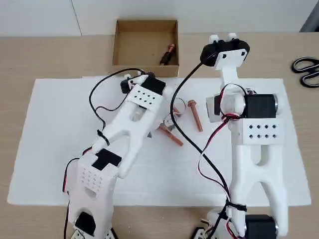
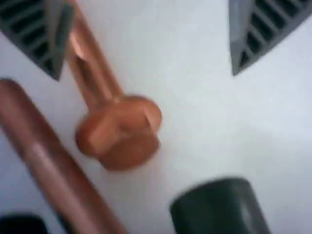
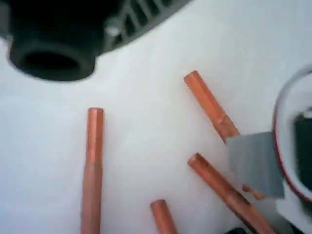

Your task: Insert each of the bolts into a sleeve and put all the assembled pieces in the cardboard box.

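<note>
Over the white sheet (image 1: pixel 50 149), my left pincer (image 2: pixel 144 75): jaws wide apart, holding nothing, set either side of one bolt (image 2: pixel 117 131), apparently to grasp its shank; sleeve (image 2: pixel 214 207) nearby.

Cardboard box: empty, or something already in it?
Not empty. In the high view, one copper-and-black piece lies inside the cardboard box by its right wall.

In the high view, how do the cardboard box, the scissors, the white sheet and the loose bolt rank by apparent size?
1. white sheet
2. cardboard box
3. scissors, partly cut off by the picture's edge
4. loose bolt
</note>
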Controlling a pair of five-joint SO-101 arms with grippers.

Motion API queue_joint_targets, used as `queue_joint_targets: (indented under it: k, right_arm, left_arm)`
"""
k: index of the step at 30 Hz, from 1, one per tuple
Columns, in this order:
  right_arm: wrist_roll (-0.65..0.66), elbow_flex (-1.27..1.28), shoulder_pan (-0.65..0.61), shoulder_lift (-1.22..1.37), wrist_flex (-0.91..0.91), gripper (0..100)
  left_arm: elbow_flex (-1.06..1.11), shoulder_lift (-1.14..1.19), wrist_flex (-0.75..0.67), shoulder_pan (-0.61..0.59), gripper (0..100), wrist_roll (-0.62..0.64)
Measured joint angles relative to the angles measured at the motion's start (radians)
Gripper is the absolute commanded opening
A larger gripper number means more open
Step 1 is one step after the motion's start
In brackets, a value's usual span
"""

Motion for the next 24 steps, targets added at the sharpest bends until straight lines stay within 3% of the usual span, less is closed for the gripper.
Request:
queue_joint_targets:
  k: [24]
  right_arm:
    - [0.000,0.000,0.000,0.000,0.000,0.3]
  left_arm:
    - [-0.011,0.106,-0.074,0.041,17,0.005]
